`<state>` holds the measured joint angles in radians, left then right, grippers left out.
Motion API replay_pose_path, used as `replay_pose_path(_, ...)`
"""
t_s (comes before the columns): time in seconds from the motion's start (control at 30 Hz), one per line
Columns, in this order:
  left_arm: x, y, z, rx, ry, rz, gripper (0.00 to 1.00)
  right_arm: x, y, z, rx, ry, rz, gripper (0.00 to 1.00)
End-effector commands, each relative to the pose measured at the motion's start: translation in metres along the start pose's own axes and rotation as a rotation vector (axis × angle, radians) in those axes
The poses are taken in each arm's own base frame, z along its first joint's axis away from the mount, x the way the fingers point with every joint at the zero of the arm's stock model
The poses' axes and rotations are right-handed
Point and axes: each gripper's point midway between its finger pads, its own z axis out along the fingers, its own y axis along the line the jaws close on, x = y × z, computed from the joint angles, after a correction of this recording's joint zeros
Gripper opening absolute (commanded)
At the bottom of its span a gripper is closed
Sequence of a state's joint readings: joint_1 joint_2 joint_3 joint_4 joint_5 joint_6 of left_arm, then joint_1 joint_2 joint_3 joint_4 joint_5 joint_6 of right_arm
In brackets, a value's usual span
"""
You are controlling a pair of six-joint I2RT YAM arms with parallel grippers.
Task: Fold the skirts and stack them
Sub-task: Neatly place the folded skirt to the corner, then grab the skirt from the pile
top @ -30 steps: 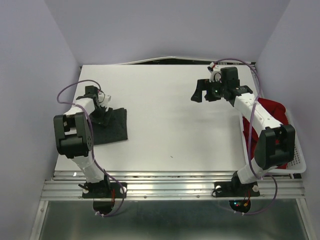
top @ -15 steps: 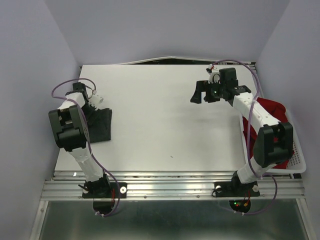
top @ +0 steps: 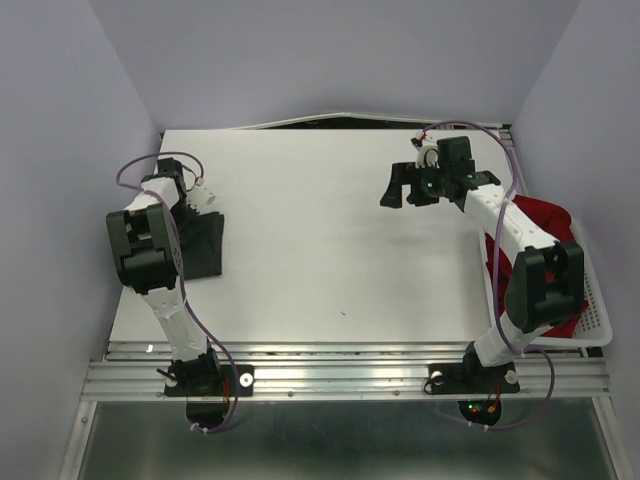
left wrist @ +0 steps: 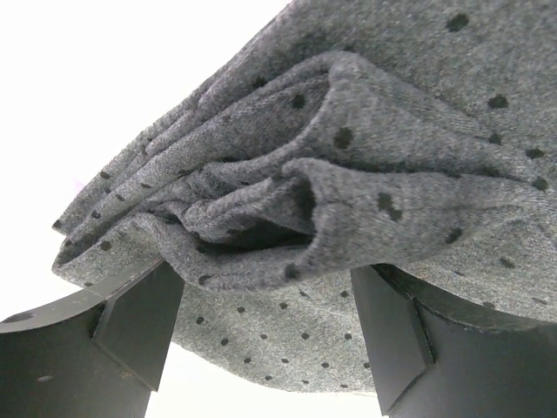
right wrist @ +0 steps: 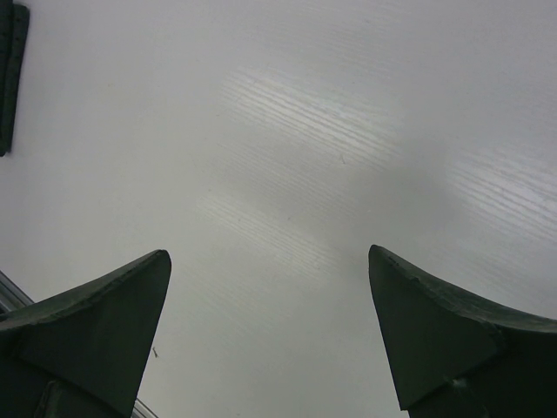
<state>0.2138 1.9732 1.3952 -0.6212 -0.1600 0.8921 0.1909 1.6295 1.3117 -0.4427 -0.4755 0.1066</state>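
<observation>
Grey skirt [left wrist: 392, 131] bunches inside the wide-spread left gripper [left wrist: 265, 274]; smooth it flat before folding. Right gripper [right wrist: 270, 254] gapes, empty.

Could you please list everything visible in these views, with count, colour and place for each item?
Dotted skirt: one, dark charcoal grey, folded on the table's left side, under the left arm.
Red skirt: one, bright red, bunched in the basket, partly hidden by the right arm.
Basket: one, white plastic mesh, at the table's right edge.
Table: one, white, filling the middle of the view.
Mounting rail: one, silver metal, along the near edge.
Left gripper: one, black, open, jaws either side of the dotted skirt's bunched folds.
Right gripper: one, black, open, over bare table at the far right.
</observation>
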Motion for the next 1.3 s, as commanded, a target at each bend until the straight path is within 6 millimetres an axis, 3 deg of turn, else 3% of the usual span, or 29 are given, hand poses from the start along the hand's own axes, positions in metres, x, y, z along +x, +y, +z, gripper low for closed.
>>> replay_pose_path(0.0,-0.045,-0.012,0.022,0.042,-0.105,-0.008,0.87,-0.017,0.003,-0.005,-0.009,-0.040,-0.035,1.00)
replay_pose_path(0.3,-0.066,-0.010,0.012,0.032,-0.141,0.025,0.88,-0.016,0.002,-0.005,-0.007,-0.040,-0.039,1.00)
replay_pose_path(0.4,-0.073,0.001,-0.005,-0.004,-0.170,0.015,0.90,-0.022,0.005,-0.008,-0.011,-0.055,-0.049,1.00)
replay_pose_path(0.5,-0.090,0.037,-0.054,-0.107,-0.241,-0.018,0.93,-0.033,0.007,-0.015,-0.001,-0.086,-0.081,1.00)
replay_pose_path(0.57,-0.101,0.078,-0.119,-0.242,-0.318,-0.068,0.98,-0.042,0.009,-0.022,0.010,-0.111,-0.121,1.00)
replay_pose_path(0.63,-0.104,0.103,-0.168,-0.341,-0.375,-0.104,0.98,-0.053,0.007,-0.032,0.049,-0.147,-0.152,1.00)
replay_pose_path(0.67,-0.107,0.121,-0.216,-0.422,-0.453,-0.131,0.98,-0.058,0.007,-0.035,0.057,-0.162,-0.164,1.00)
replay_pose_path(0.73,-0.104,0.141,-0.280,-0.557,-0.555,-0.186,0.98,-0.072,0.009,-0.045,0.082,-0.200,-0.180,1.00)
replay_pose_path(0.83,-0.106,0.145,-0.338,-0.642,-0.741,-0.328,0.98,-0.089,0.008,-0.058,0.111,-0.242,-0.219,1.00)
replay_pose_path(0.87,-0.105,0.143,-0.346,-0.649,-0.755,-0.329,0.98,-0.091,0.008,-0.060,0.122,-0.243,-0.220,1.00)
replay_pose_path(0.9,-0.115,0.129,-0.351,-0.586,-0.824,-0.385,0.98,-0.094,-0.003,-0.065,0.172,-0.249,-0.219,1.00)
replay_pose_path(0.97,-0.128,0.096,-0.342,-0.459,-0.830,-0.322,0.98,-0.096,-0.014,-0.076,0.215,-0.228,-0.205,1.00)
replay_pose_path(1.03,-0.154,0.045,-0.340,-0.317,-0.876,-0.221,0.98,-0.084,-0.042,-0.089,0.294,-0.161,-0.172,1.00)
replay_pose_path(1.07,-0.159,0.021,-0.316,-0.258,-0.842,-0.187,0.98,-0.084,-0.051,-0.097,0.329,-0.148,-0.166,1.00)
replay_pose_path(1.1,-0.164,0.004,-0.311,-0.225,-0.851,-0.175,0.98,-0.081,-0.075,-0.113,0.395,-0.136,-0.137,1.00)
replay_pose_path(1.13,-0.171,-0.029,-0.298,-0.181,-0.862,-0.122,0.99,-0.068,-0.090,-0.123,0.431,-0.092,-0.133,1.00)
replay_pose_path(1.2,-0.180,-0.068,-0.287,-0.107,-0.882,-0.055,0.98,-0.056,-0.119,-0.147,0.501,-0.062,-0.105,1.00)
replay_pose_path(1.23,-0.183,-0.088,-0.283,-0.059,-0.896,-0.031,0.99,-0.040,-0.149,-0.173,0.565,-0.029,-0.064,1.00)
replay_pose_path(1.27,-0.186,-0.122,-0.270,0.020,-0.878,0.029,0.98,-0.029,-0.164,-0.187,0.595,-0.007,-0.026,1.00)
